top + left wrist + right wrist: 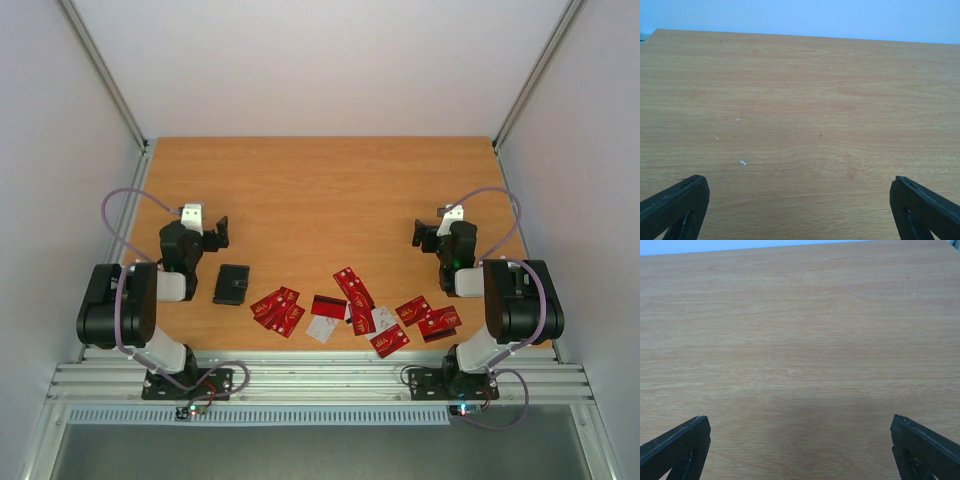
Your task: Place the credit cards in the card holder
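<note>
Wide apart, empty: left end effector, right end effector, both over bare tabletop.
Apparently closed, flat just beside left end effector: card holder.
Scattered along near edge, some overlapping: credit cards.
Likely risks: no purchase on thin flat cards; pushed off near edge; two lifted together from overlap; card holder skidding during unsnapping unless pinned.

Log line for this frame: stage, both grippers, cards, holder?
stage: not started | left gripper: open, empty | right gripper: open, empty | credit cards: scattered on table | card holder: closed, left of cards
</note>
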Robot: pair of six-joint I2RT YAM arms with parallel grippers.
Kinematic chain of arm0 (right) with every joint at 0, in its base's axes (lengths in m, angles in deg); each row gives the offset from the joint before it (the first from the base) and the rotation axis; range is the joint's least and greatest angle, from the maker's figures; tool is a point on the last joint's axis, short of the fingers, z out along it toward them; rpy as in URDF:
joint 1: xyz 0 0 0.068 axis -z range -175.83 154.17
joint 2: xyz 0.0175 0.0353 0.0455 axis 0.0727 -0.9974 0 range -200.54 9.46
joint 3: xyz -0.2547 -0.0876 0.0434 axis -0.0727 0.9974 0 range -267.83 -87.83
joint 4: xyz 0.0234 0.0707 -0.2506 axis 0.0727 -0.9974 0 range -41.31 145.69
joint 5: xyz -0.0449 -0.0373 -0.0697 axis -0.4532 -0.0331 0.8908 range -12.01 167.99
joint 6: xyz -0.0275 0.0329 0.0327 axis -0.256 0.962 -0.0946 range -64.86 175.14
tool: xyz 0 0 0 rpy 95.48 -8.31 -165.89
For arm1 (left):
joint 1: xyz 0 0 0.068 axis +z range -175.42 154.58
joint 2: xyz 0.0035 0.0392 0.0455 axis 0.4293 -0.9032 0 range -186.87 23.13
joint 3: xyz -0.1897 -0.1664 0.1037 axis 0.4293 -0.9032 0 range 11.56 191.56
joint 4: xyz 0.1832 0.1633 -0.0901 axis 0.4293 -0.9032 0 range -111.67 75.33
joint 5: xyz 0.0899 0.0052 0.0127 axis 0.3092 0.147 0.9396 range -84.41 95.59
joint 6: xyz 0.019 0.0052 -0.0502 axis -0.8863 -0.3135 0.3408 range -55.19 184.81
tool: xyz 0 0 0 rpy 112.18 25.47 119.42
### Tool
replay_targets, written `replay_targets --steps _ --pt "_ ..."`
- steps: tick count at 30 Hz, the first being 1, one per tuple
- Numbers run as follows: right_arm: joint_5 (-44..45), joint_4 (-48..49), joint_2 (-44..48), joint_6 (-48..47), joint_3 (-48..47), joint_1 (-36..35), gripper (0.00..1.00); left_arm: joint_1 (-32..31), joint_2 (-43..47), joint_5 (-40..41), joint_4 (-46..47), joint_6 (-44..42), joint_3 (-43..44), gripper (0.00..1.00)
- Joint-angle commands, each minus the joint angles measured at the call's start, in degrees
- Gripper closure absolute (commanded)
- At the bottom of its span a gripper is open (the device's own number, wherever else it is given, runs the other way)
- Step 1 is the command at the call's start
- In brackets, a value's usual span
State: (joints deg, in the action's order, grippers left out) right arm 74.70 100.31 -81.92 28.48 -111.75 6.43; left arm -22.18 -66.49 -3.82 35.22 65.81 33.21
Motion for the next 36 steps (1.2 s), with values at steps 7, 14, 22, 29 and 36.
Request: replay_targets --steps 7,14,22,29,36 --pt "0.22 2.59 0.30 0.33 -0.42 0.33 0.01 -0.08 -0.02 0.88 3.10 -0.56 0.86 0.01" --pt "-1.47 2.55 0.19 1.07 -0.50 1.23 0.01 -0.11 0.05 0.88 3.11 -0.56 0.81 0.01" --pt "-1.08 -1.67 7.36 1.05 0.46 1.25 0.02 -0.11 8.97 2.01 -6.21 -0.32 1.85 0.01" --pt "-0.66 -20.26 24.46 2.23 -5.99 1.17 0.02 -0.12 19.84 2.07 -19.99 0.16 7.12 0.01" --pt "0.44 -51.06 30.14 5.60 -24.53 1.17 0.02 -0.13 23.40 5.54 -47.53 3.51 22.94 0.01"
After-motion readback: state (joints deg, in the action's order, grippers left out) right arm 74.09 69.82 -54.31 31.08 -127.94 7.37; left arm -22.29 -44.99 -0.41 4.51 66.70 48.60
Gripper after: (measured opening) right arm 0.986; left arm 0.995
